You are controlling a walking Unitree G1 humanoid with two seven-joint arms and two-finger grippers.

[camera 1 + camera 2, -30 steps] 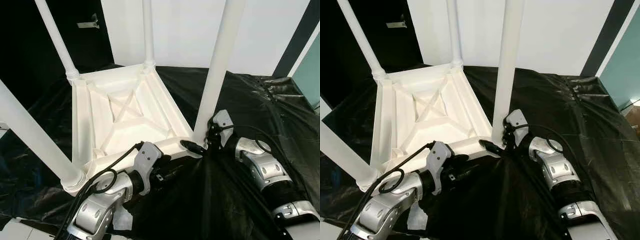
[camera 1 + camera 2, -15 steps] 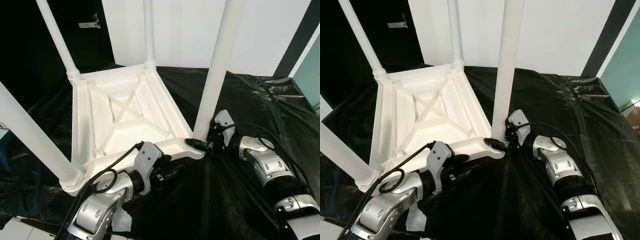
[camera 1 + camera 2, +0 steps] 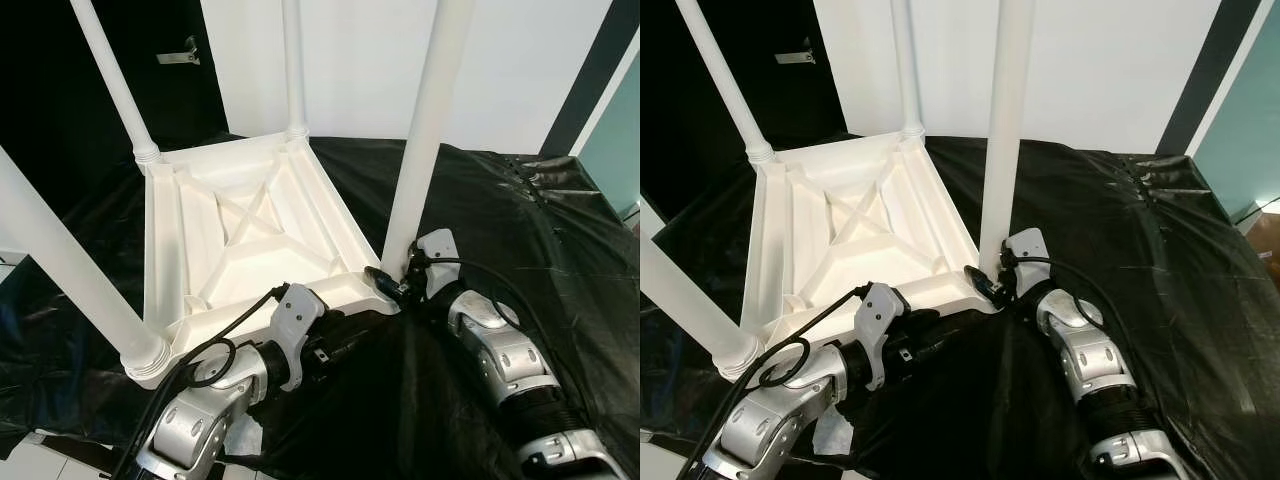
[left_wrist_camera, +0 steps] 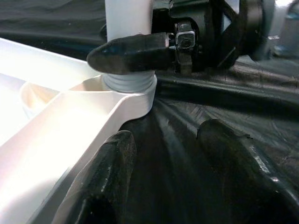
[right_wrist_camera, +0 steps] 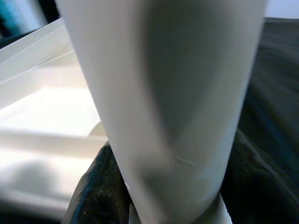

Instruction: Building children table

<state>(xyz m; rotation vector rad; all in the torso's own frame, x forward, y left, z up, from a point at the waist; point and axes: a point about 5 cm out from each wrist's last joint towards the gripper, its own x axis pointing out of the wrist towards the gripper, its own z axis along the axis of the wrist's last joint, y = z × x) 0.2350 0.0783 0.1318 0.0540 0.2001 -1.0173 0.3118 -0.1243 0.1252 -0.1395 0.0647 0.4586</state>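
Right wrist view: right claw (image 3: 392,286) clamps table leg (image 3: 420,150) (base); left claw (image 4: 173,172) wide.

Both eye views look forward and down from the head onto the upturned white table (image 3: 240,240) lying on black sheeting (image 3: 1160,260); they share nearly the whole scene, the right eye's picture shifted slightly sideways. The left wrist view sits low and very near, looking along the left tool (image 4: 173,182) toward the near leg's base (image 4: 128,84). The right wrist view presses against that leg (image 5: 163,93), blurred by closeness.
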